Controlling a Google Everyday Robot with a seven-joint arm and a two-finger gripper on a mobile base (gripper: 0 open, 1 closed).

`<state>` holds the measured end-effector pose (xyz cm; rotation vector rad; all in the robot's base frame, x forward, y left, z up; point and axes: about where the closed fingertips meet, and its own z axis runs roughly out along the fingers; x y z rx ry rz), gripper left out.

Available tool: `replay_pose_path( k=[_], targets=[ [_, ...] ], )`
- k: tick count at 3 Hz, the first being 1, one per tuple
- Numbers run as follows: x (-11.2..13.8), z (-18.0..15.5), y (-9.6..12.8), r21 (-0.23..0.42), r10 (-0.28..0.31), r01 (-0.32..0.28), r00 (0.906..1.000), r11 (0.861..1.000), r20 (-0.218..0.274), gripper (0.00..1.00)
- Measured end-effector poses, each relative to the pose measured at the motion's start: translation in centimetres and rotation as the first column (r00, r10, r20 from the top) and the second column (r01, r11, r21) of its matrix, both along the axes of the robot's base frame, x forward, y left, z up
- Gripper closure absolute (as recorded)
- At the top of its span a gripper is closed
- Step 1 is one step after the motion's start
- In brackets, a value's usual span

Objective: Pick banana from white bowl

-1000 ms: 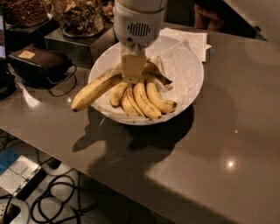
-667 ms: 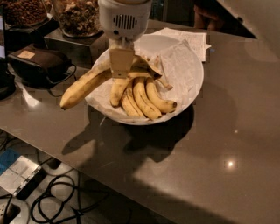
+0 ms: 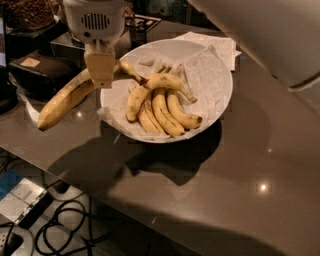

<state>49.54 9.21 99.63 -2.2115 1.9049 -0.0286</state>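
My gripper [image 3: 101, 70] is shut on the banana [image 3: 65, 100], a long slim yellow one with brown flecks. It holds the banana lifted above the left rim of the white bowl [image 3: 220, 65], with the long end hanging out left over the table and the stem end pointing toward the bowl. The bowl is wide and shallow, lined with crumpled white paper towel [image 3: 205, 85]. A bunch of shorter curved bananas [image 3: 160, 105] lies inside it.
The bowl stands on a dark grey table [image 3: 240, 180]. A dark box [image 3: 40, 72] sits at the left behind the banana. A jar of brown pieces [image 3: 27, 12] stands at the back left. Cables [image 3: 65, 225] lie on the floor below the table's front edge.
My gripper has lifted and moved left with the banana. The banana's long end now hangs farther out of the bowl, over the table. The view has not shifted.
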Motion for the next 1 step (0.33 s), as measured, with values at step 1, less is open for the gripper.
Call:
replay_pose_path(
  k=[1],
  targets=[
    [0.5, 0.41, 0.73, 0.034, 0.001, -0.001, 0.9996, 0.999, 0.028, 1.0]
  ],
)
